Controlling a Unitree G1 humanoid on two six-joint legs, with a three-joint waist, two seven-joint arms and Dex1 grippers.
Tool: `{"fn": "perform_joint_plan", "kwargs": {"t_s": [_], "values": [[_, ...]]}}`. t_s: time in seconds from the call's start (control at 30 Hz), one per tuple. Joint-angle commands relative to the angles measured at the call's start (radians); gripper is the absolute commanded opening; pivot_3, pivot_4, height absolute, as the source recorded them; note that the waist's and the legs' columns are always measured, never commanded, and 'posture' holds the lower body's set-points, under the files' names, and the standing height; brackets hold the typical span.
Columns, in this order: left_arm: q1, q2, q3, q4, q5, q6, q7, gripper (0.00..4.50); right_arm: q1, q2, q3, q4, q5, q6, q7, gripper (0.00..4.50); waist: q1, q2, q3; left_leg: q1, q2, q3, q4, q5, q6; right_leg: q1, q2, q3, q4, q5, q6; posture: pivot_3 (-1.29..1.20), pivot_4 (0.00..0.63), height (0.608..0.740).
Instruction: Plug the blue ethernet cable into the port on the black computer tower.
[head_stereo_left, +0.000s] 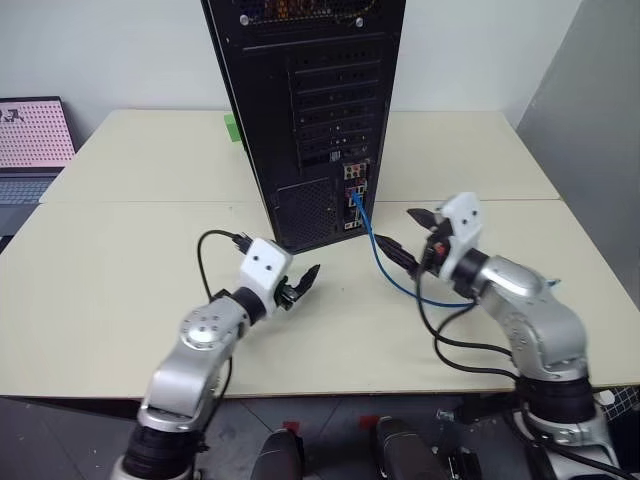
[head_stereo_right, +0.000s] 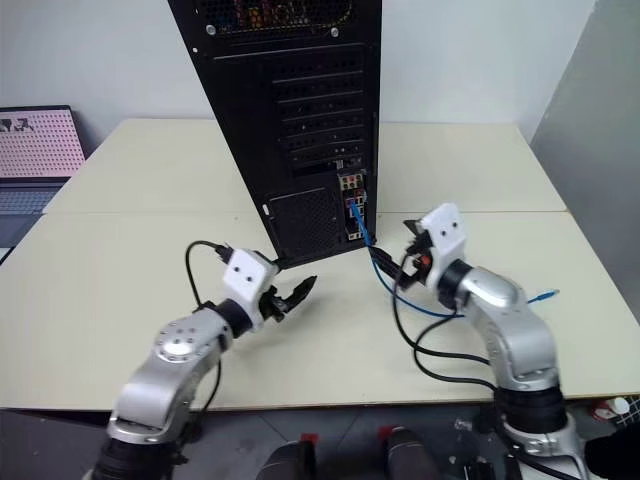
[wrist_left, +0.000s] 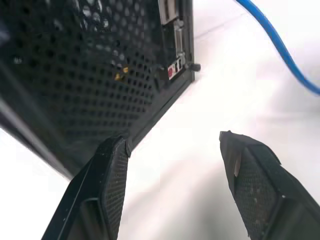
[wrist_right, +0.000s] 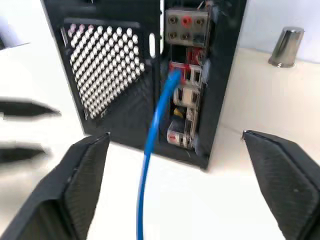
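Observation:
The black computer tower (head_stereo_left: 300, 90) stands upright at the middle of the table with its rear panel facing me. The blue ethernet cable (head_stereo_left: 385, 268) has one plug seated in the port (wrist_right: 176, 74) in the connector cluster. From there it droops to the table and curves away under my right arm, and its other end (head_stereo_right: 545, 296) lies on the table. My right gripper (head_stereo_left: 408, 233) is open a little back from the tower, level with the cable, touching nothing. My left gripper (head_stereo_left: 300, 283) is open and empty, low before the tower's vent grille (wrist_left: 75, 75).
A laptop (head_stereo_left: 30, 140) sits at the table's far left edge. A small green object (head_stereo_left: 231, 127) peeks out behind the tower, and a metal cylinder (wrist_right: 286, 46) stands beyond it. Black arm cables (head_stereo_left: 470, 350) loop on the table by my right arm.

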Motion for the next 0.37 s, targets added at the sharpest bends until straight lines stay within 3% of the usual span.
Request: {"fn": "perform_joint_plan", "kwargs": {"t_s": [0.03,0.2,0.37], "values": [[0.007,0.062,0.061,-0.027,-0.062,-0.015,-0.09,2.99,0.012,-0.054,-0.05,-0.065,0.09,-0.014,0.088,4.44,0.0,0.0,0.0,0.0,0.0,0.0,0.0,0.0,0.0,0.0,0.0,0.0,0.0,0.0,0.0,0.0,0.15,0.74],[0.022,0.131,0.1,0.003,-0.11,-0.016,-0.171,2.99,0.019,-0.103,-0.073,-0.069,0.15,0.004,0.127,4.44,0.001,0.0,0.0,0.0,0.0,0.0,0.0,0.0,0.0,0.0,0.0,0.0,-0.001,-0.001,-0.001,0.0,0.15,0.74],[0.031,0.141,0.131,0.015,-0.141,-0.044,-0.202,2.99,0.01,-0.13,-0.08,-0.058,0.173,-0.001,0.134,4.44,0.002,0.0,0.0,0.0,0.0,0.0,0.0,0.0,0.0,0.0,0.0,0.0,-0.001,-0.001,-0.002,0.0,0.15,0.74]]}}
